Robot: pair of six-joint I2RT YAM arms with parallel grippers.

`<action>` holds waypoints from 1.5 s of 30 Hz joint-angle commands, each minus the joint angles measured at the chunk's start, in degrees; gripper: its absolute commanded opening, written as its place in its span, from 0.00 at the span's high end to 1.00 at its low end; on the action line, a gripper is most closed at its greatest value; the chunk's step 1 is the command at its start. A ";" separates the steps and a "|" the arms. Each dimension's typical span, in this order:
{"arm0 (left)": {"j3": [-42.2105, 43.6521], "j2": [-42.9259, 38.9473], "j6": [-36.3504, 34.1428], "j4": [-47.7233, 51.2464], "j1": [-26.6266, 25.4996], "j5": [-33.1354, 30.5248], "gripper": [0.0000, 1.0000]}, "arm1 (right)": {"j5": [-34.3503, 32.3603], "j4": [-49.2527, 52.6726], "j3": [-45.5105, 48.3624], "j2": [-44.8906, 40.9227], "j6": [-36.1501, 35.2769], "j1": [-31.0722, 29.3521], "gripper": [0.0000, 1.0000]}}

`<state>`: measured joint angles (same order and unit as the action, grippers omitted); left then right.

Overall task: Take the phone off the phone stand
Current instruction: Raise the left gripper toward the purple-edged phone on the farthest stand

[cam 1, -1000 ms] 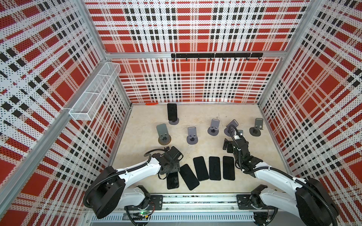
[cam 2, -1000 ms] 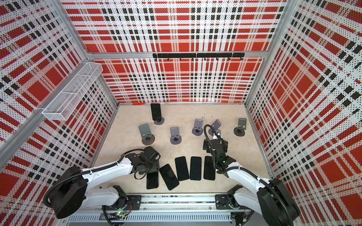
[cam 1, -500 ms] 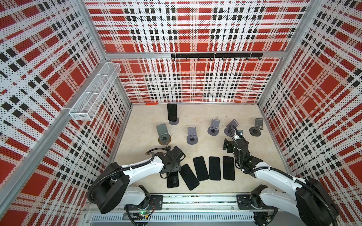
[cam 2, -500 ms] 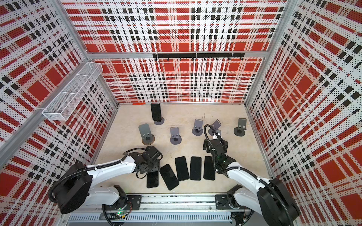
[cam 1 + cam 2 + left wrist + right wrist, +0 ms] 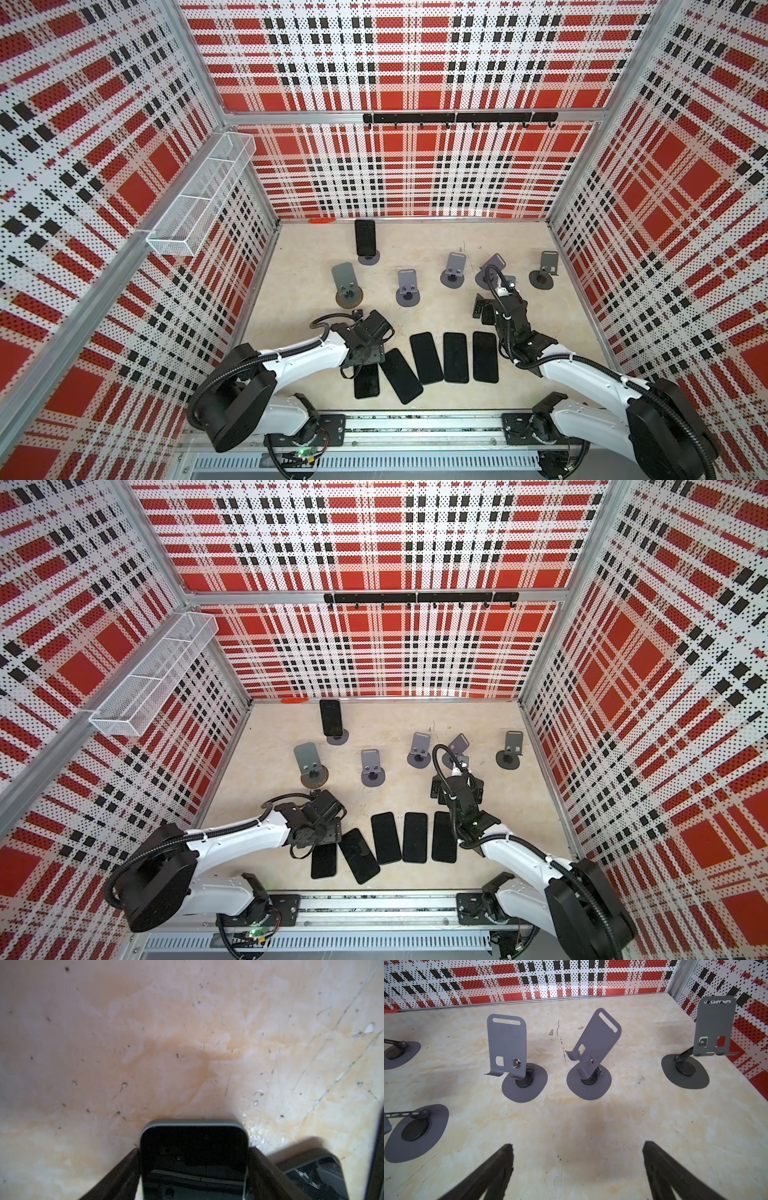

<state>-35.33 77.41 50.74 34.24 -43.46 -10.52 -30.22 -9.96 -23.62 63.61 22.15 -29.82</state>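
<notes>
Far back: stand (image 5: 368, 259) holds phone (image 5: 365, 237); left hand (image 5: 194, 1150) grip unclear; right hand (image 5: 577, 1146) spread.

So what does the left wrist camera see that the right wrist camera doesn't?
Only the left wrist view: a dark phone between that arm's jaws, plus part of a second phone beside it. Only the right wrist view: three whole empty grey phone stands, two more cut off, the plaid wall, and wide-open jaws holding nothing. Both: the beige marbled tabletop and a pair of dark jaws.
</notes>
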 commanded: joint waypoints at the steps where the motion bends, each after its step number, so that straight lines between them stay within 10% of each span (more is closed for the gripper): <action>1: -1.49 0.91 -1.40 3.67 0.39 2.07 0.17 | -0.42 -0.61 -0.99 0.02 0.32 0.29 0.00; 16: -39.48 -0.83 -16.30 14.91 7.40 -11.46 0.10 | -2.53 -1.13 -0.75 0.63 -0.55 0.27 0.00; 21: -42.51 1.88 -23.40 8.94 14.12 0.23 0.05 | -1.68 -1.68 -1.02 1.80 -0.90 0.51 0.00; 45: -53.18 20.86 -35.34 -19.33 28.79 0.69 0.02 | 0.94 0.04 -3.04 5.21 -1.07 0.51 0.00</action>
<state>-86.85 96.84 18.63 19.05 -15.07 -10.33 -29.30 -9.76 -25.26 68.47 21.06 -29.50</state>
